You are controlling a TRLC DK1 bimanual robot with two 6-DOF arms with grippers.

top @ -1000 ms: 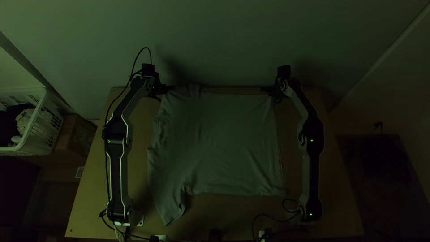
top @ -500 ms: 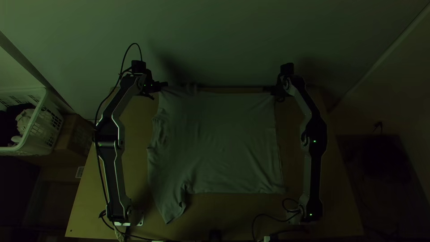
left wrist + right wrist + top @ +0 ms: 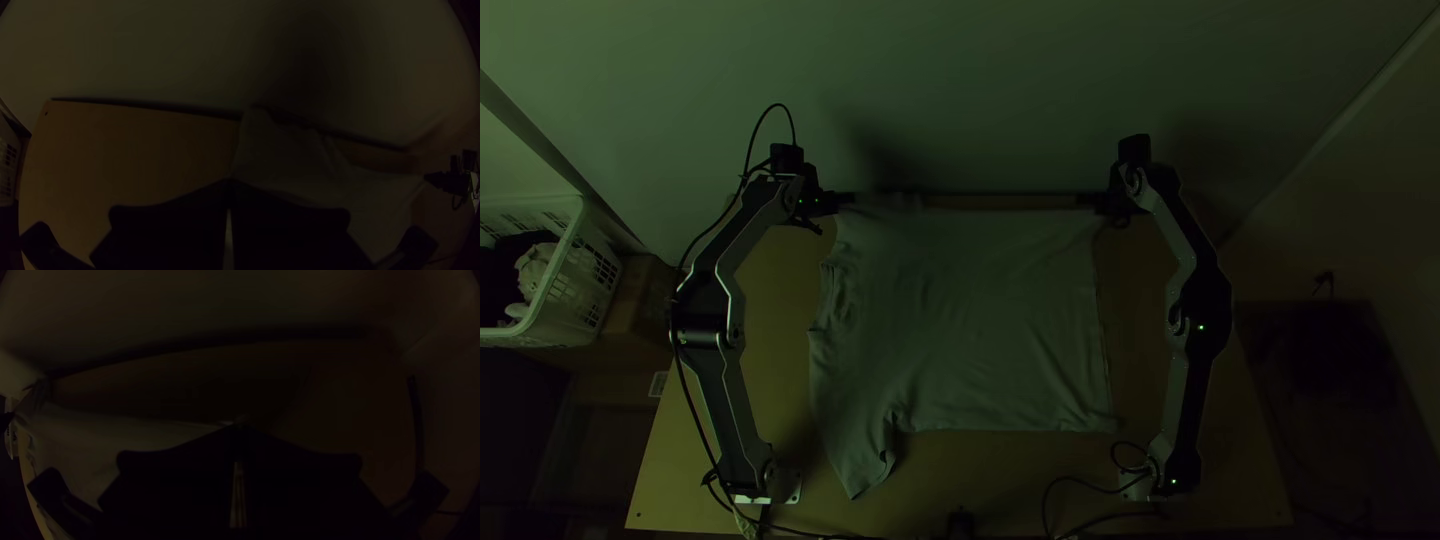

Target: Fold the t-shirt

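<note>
Both arms have swung outward since the earlier frames: the left arm [image 3: 717, 390] bends farther toward the basket side, and the right arm [image 3: 1192, 395] leans farther out the other way. The two tools have drawn a little farther apart, and the far hem corner of the t-shirt [image 3: 970, 320] has shifted slightly toward the right arm's side.

That t-shirt lies mostly spread on the light wooden bench [image 3: 995, 480], between the arms. Its body's long axis runs crosswise, roughly along the bench's far edge, with the rumpled neck end pointing to the left arm's side and the straight hem to the right arm's. One sleeve [image 3: 862, 465] points toward the near edge, angled slightly inward at its tip.

At the far corner of the neck end, the left tool [image 3: 848, 198] is closed on the cloth; its wrist view shows the fingers meeting over the fabric. Closed too, the right tool [image 3: 1086, 200] pinches the far corner of the hem, and the far edge stretches nearly straight between them. Beyond the bench, on the left, a white laundry basket [image 3: 565, 310] holds clothes beside a cardboard box [image 3: 645, 300].
</note>
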